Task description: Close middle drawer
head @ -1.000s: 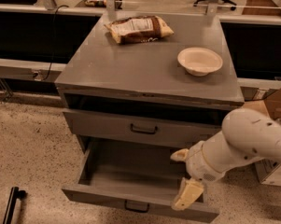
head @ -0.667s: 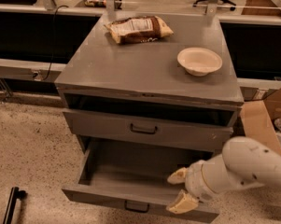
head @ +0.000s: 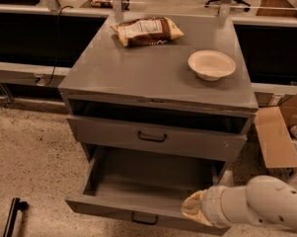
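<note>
Gripper (head: pixel 196 209) sits low at near right, at the right end of the middle drawer's (head: pixel 138 181) front; whether it is spread or closed I cannot tell. That drawer juts out toward me, its long side running left-right, handle (head: pixel 144 219) facing near. Farther back, a bowl (head: pixel 211 64) and bag (head: pixel 147 30) rest on the cabinet (head: pixel 153 78).

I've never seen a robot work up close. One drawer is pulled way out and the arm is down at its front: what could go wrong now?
The gripper sits toward the right end of the front of the middle drawer, away from its central handle; an off-centre push might skew and jam it. It is also near the panel's top edge, so it might slip into the tray, under the drawer above.
</note>
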{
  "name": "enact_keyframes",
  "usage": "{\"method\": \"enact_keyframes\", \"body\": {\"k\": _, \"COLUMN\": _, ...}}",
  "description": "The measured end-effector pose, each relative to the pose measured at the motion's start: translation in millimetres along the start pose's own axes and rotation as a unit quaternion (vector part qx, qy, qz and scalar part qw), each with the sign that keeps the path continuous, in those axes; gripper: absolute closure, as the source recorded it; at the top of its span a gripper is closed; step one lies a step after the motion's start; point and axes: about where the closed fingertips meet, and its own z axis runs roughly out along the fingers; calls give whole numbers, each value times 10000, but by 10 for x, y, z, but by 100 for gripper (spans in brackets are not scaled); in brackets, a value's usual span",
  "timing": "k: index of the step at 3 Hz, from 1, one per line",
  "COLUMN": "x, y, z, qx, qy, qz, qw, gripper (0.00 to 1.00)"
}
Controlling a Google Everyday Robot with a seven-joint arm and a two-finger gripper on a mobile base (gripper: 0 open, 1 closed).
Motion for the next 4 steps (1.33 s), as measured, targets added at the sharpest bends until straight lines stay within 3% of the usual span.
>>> {"method": "enact_keyframes", "body": {"k": 1, "x": 164, "y": -37, "z": 264, "qx": -76, "qy": -92, "qz": 150, "qw": 9998, "gripper": 100}}
{"method": "enact_keyframes", "body": {"k": 2, "x": 291, "y": 102, "z": 644, "qx": -20, "qy": -575, "qz": 319, "qw": 9978, "gripper": 100}}
{"method": "enact_keyframes", "body": {"k": 4, "x": 713, "y": 359, "z": 873, "qx": 306, "qy": -1101, "qz": 427, "qw": 9925, "gripper": 100}}
